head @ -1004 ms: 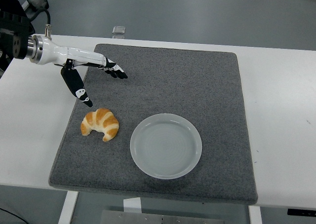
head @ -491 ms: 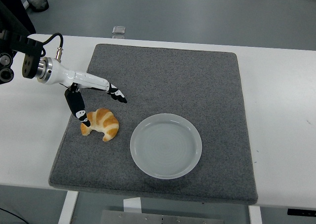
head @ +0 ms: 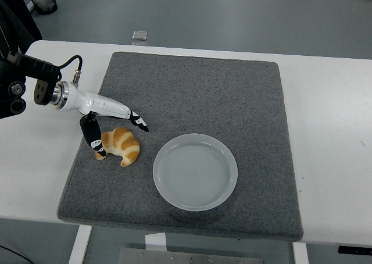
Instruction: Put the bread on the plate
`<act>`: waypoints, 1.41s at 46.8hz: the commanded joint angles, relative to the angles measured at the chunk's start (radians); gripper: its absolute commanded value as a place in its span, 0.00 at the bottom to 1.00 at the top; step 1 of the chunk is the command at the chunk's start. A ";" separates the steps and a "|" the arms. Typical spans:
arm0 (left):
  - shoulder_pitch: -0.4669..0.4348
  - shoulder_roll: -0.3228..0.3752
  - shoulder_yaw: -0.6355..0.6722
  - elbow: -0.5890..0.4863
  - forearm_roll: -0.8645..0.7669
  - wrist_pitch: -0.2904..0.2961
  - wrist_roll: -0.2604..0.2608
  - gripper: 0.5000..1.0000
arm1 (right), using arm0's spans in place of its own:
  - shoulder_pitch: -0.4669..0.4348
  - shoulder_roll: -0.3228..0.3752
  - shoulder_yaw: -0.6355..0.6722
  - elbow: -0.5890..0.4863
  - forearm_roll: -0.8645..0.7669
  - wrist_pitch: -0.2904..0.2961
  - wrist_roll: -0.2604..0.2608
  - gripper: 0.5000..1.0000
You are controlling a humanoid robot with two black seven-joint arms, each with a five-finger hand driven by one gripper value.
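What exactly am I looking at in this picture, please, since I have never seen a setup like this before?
You are looking through a camera mounted high on a humanoid robot, pointing forward and down over a white table. The table's near edge is at the bottom. The black and white thing entering from the left is the robot's left hand, which has five fingers like ours. The right arm is not in the picture.

A grey mat lies on the table. On it lie a croissant-shaped bread and, to its right, an empty pale plate. The two do not touch.

The hand is lowered over the bread, thumb at its left end and fingers spread above it. It does not look closed on the bread, so nothing is held.
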 commanded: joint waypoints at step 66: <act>0.064 -0.042 0.000 -0.007 0.206 0.080 -0.005 0.55 | 0.000 0.000 -0.002 0.000 0.000 0.000 0.000 0.91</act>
